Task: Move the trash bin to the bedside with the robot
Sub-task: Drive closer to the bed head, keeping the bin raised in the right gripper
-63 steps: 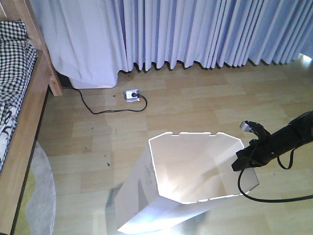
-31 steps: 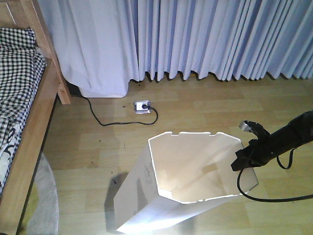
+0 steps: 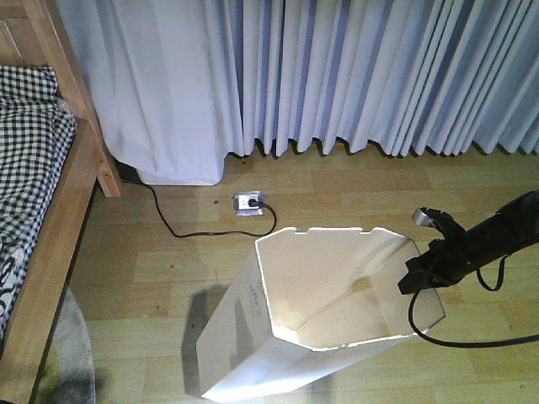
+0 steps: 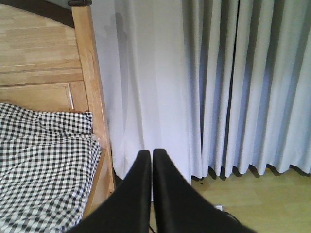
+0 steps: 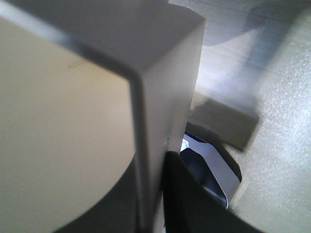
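pale plank floor [image 3: 354, 181], lilac curtains [image 3: 354, 76] behind. nearest, one white trash bin [image 3: 240, 337] held tilted off the floor, only cream walls showing inside. right gripper [image 3: 418, 271] clamped over its right rim, black arm reaching in from the right. left gripper [image 4: 151, 156] aimed at the curtains, fingers pressed together, holding nothing. farther left, one bed [image 3: 80, 177] with checkered bedding, well apart from the bin. beyond, one floor socket [image 3: 247, 202].
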### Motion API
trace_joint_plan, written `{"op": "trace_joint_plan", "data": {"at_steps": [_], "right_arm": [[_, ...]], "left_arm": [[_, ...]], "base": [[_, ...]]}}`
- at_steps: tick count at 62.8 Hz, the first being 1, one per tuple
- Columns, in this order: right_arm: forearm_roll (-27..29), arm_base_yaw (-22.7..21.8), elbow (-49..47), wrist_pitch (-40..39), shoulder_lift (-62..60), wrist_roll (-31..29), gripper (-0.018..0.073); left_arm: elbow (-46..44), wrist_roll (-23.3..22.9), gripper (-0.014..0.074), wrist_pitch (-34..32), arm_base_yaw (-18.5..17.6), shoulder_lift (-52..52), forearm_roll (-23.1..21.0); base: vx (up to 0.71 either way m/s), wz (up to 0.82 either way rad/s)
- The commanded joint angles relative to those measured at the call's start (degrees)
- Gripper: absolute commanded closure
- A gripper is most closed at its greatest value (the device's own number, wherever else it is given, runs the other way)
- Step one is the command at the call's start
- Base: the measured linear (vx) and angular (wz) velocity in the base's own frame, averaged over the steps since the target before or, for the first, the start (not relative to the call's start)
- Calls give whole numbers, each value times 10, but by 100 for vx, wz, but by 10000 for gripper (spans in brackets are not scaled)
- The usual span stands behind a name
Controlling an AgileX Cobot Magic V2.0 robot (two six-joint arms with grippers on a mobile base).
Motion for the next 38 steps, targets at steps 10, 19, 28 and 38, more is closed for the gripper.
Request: {"op": "trace_joint_plan", "data": {"at_steps": [10, 19, 28, 38], "right_arm": [[53, -2, -6, 133, -46, -5, 564], [53, -2, -6, 133, -46, -5, 564], [53, -2, -6, 133, -46, -5, 564], [53, -2, -6, 133, -46, -5, 564]], "left_arm": [[-14, -3, 603, -42, 0, -3, -1], [-14, -3, 603, -42, 0, -3, -1], [-14, -3, 603, -42, 0, -3, -1], [-14, -3, 603, -42, 0, -3, -1]], "base": [[19, 0], [18, 3], [17, 6], [18, 5]]}}
